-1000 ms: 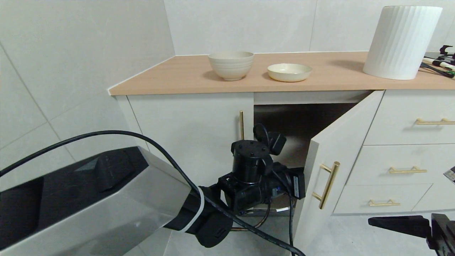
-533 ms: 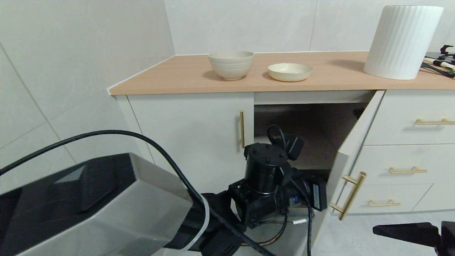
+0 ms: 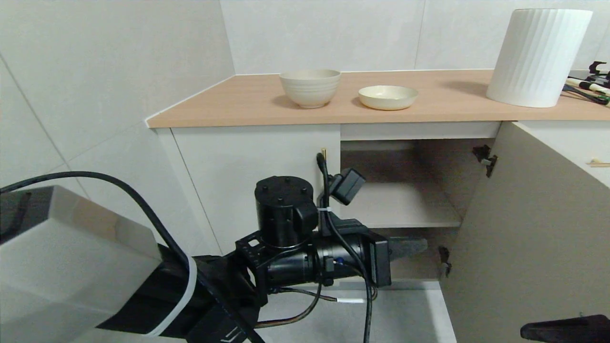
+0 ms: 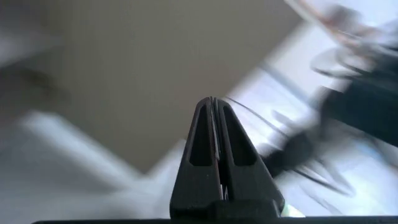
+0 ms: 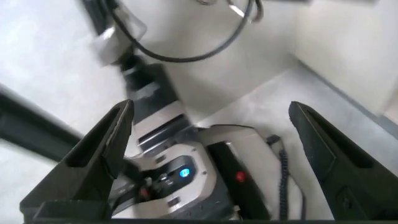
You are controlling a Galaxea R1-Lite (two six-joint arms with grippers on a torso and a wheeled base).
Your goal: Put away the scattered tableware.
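Swung wide since a second ago: cabinet door [image 3: 533, 228], then half ajar with its gold pull facing out, now turned far enough to show only its plain inner face at the right. Drawn back as well, toward the robot's left and clear of the door: left arm, with left gripper [image 4: 212, 106] level with the lower compartment and pointing into the opening. Fingers pressed flat together, nothing between them.

Low at the right edge of the head view, right gripper [image 5: 211, 112]; fingers spread wide, holding nothing, floor beneath.

Up on the wooden counter [image 3: 228, 107], in the same spots as before: bowl [image 3: 310, 87], ribbed and upright, and near it on its right, not touching, shallow dish [image 3: 388, 96]. Farther right on the same counter, tall white ribbed container [image 3: 538, 57], with a few thin sticks [image 3: 588, 85] beside it, too small to name.

Inside the cabinet, pale shelf [image 3: 400, 205] dividing upper space from lower; dark hinge [image 3: 485, 156] on the right wall. Just behind the left wrist's cable, top end of a gold handle [image 3: 323, 152] on the shut left-hand door.
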